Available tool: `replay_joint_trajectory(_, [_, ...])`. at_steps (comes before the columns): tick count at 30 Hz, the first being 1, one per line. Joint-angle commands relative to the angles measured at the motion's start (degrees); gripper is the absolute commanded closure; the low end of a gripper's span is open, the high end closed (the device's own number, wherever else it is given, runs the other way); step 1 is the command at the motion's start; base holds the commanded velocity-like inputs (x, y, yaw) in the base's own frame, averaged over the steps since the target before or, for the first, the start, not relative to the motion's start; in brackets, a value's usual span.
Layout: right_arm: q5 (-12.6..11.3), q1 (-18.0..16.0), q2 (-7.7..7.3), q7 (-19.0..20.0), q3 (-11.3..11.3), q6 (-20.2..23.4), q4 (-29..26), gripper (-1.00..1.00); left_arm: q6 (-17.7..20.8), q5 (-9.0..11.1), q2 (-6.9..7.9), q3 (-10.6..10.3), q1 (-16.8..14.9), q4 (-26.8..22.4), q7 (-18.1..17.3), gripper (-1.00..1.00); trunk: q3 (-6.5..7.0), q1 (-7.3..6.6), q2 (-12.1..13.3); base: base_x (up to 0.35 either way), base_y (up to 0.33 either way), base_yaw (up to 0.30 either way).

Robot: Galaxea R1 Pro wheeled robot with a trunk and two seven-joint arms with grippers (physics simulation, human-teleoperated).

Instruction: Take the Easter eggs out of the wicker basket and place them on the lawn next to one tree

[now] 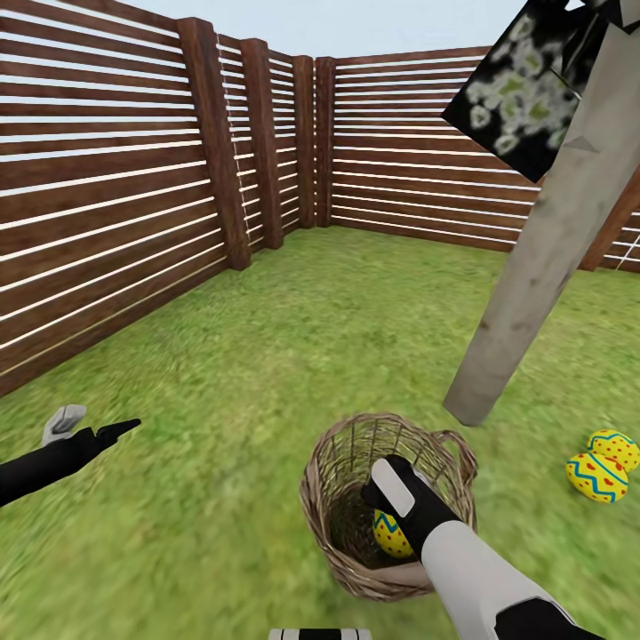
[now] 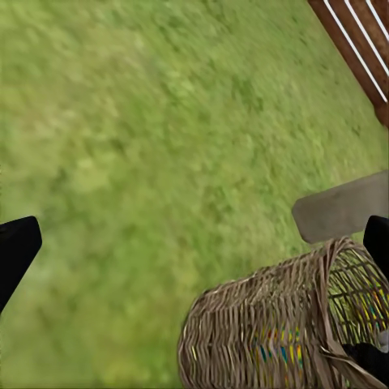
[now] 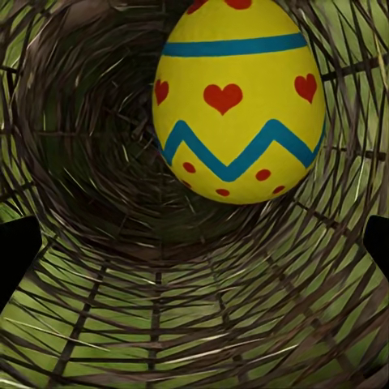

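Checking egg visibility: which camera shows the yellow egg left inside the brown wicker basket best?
The right wrist view: the yellow egg with red hearts is close and unobstructed. The head view shows it partly behind the right claw; the left wrist view shows coloured glints through the weave.

1. Bright, flat daylight throughout; no cast shadows on the lawn [image 1: 267, 356], no glare.
2. Sharp on the egg [image 3: 237, 101] just ahead of the right gripper [image 3: 194, 243]; darker deep inside the wicker basket [image 3: 73, 162].
3. Smeared and soft on grass near the left gripper [image 1: 93, 431].
4. Blocky, pixelated foliage on the tree [image 1: 524, 89].
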Motion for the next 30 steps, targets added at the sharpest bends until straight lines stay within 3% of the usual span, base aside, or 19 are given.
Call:
replay_joint_trajectory(1, [-0.4, 0.0, -0.03, -0.4, 0.3, 0.2, -0.1, -1.00, 0.2, -0.2, -0.01, 0.1, 0.0, 0.0, -0.4, -1.00, -0.05, -0.01, 0.0, 0.007, 0.003, 0.000])
replay_joint_trajectory(30, [-0.4, 0.0, -0.10, -0.3, 0.3, 0.2, 0.0, -1.00, 0.2, -0.2, -0.02, 0.1, 0.0, 0.0, -0.4, -1.00, -0.27, 0.02, 0.0, 0.051, -0.011, 0.000])
